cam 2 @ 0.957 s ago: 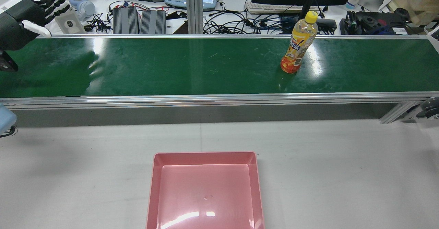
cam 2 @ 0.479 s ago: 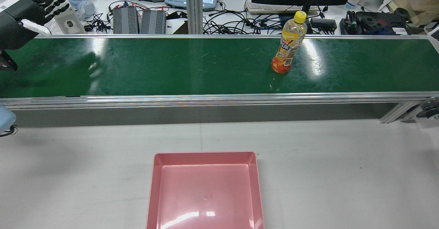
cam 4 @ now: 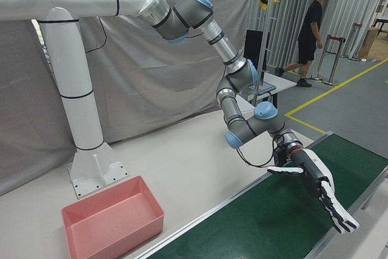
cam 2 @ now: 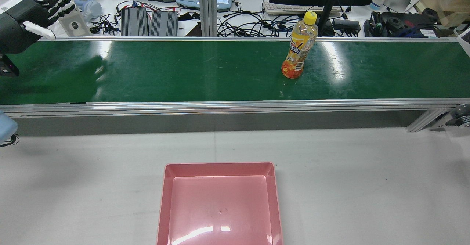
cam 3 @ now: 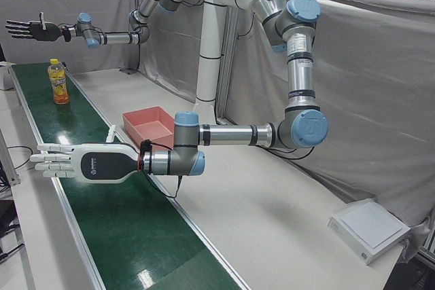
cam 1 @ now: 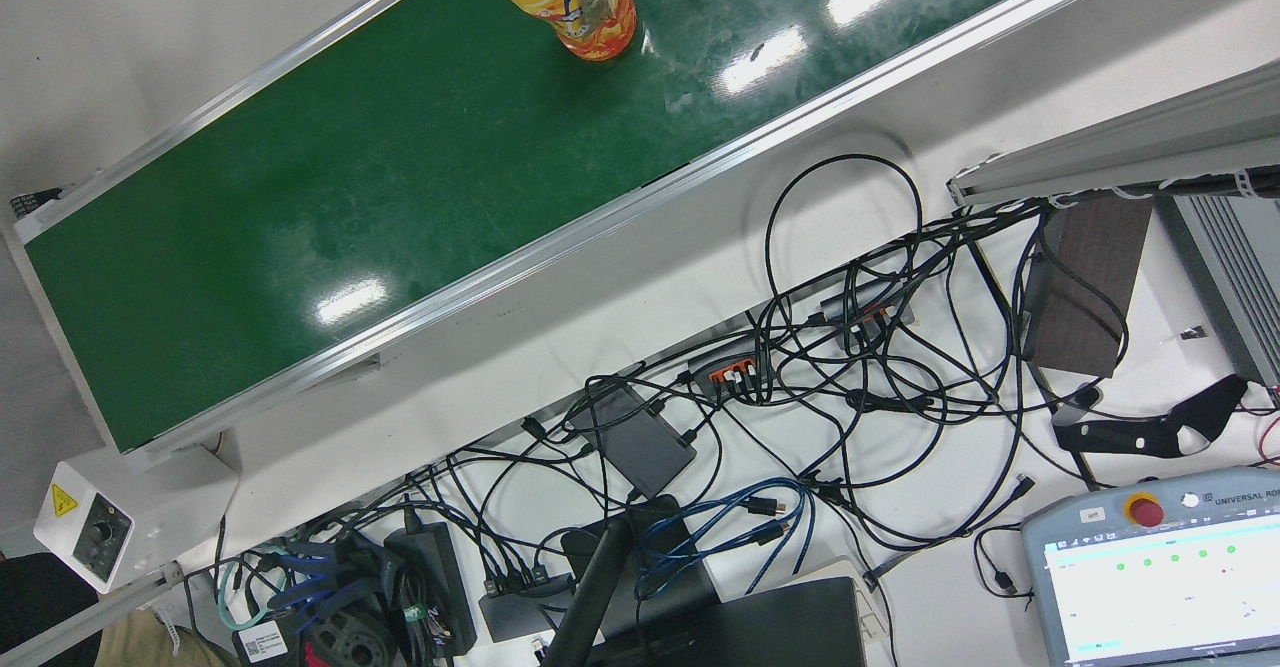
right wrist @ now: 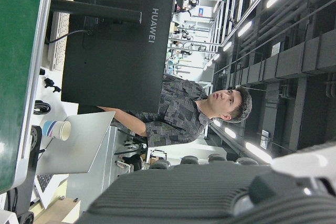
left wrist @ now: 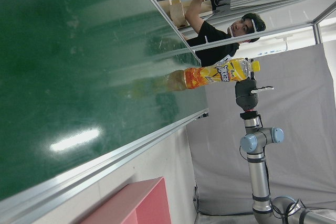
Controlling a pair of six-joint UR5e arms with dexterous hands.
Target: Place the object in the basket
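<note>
A clear plastic bottle of orange drink with a yellow cap (cam 2: 298,46) is seen standing upright on a long green conveyor belt (cam 2: 165,72), right of the belt's middle in the rear view and about midway between its rails. Nothing is touching the bottle. A shallow pink rectangular plastic basket (cam 2: 220,166) is set on the white table on the robot's side of the belt, well apart from the bottle, and nothing is seen inside it.

The left hand (cam 3: 85,163), white-backed with dark fingers, is held flat above the left end of the belt, its fingers stretched straight and spread wide, with nothing gripped. It is well apart from the bottle. In the left-front view, the right hand (cam 3: 27,28) is raised high in the air beyond the bottle, at the far end of the belt; its dark fingers are likewise fanned wide and nothing is held. Tangled black cables (cam 1: 850,347) are strewn across the white bench beyond the belt.
</note>
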